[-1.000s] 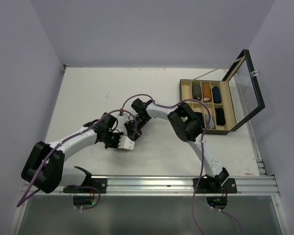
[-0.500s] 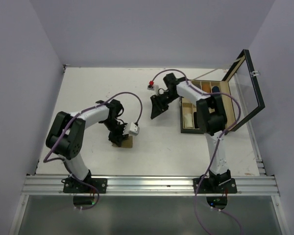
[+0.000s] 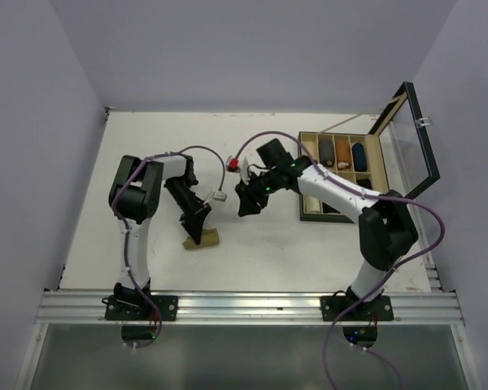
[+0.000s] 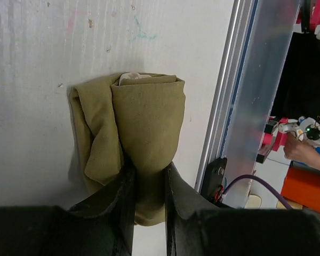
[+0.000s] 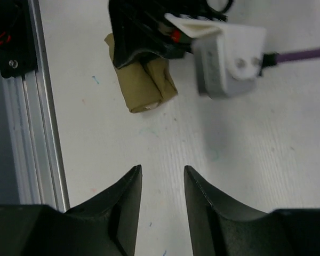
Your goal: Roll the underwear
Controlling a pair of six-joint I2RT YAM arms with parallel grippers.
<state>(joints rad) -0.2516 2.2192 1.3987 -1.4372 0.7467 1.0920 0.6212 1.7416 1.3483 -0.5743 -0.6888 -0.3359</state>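
One olive-tan cloth underwear roll [image 3: 205, 239] sits lower-left of centre, top view, left gripper [image 4: 149, 178] pinched on its fold. Empty right gripper [image 5: 161, 181] hangs parted. Suggest holding the pinch low so the roll doesn't unwind.

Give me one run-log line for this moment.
left gripper: shut on rolled olive underwear on table | right gripper: open, empty | box lid: open

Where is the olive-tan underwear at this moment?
In the top view the olive-tan underwear lies rolled on the table, left of centre and close to the front rail, with the left gripper pinching one end.
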